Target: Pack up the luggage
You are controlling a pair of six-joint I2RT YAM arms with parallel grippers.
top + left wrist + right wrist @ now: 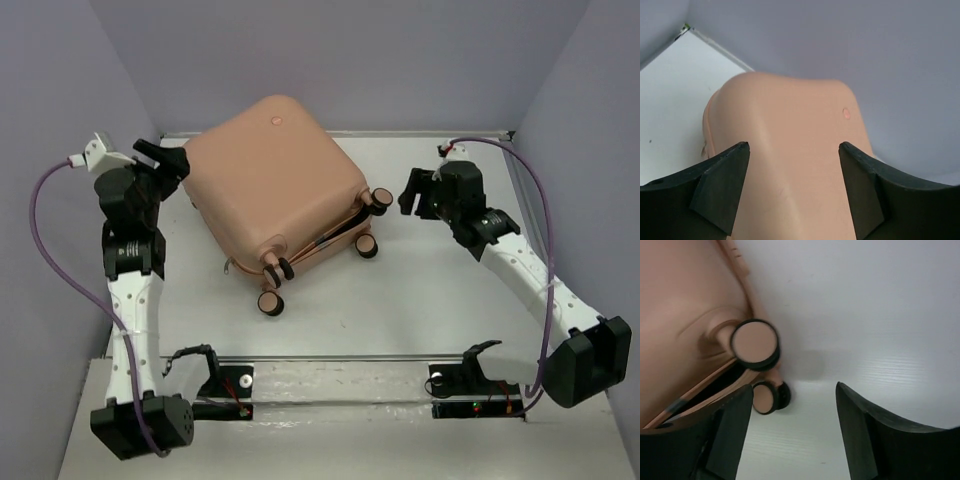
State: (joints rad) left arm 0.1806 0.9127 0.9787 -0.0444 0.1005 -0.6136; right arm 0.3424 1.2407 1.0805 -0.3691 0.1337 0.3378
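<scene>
The luggage (270,180), a peach-pink hard-shell suitcase, lies flat on the white table (430,290), turned at an angle. Its lid stands slightly ajar, with a dark gap (335,235) along the wheel side. Caster wheels (381,198) point right and toward me. My left gripper (172,160) is at the case's left corner; in the left wrist view it (794,150) is open, the shell (795,130) with its small round dot (846,113) filling the space beyond the fingers. My right gripper (410,195) hovers open just right of the wheels (754,344), with bare table between its fingers (860,430).
Lavender walls (400,60) close in the table at the back and both sides. A metal rail (340,358) with the arm mounts runs along the near edge. Purple cables (45,240) loop beside each arm.
</scene>
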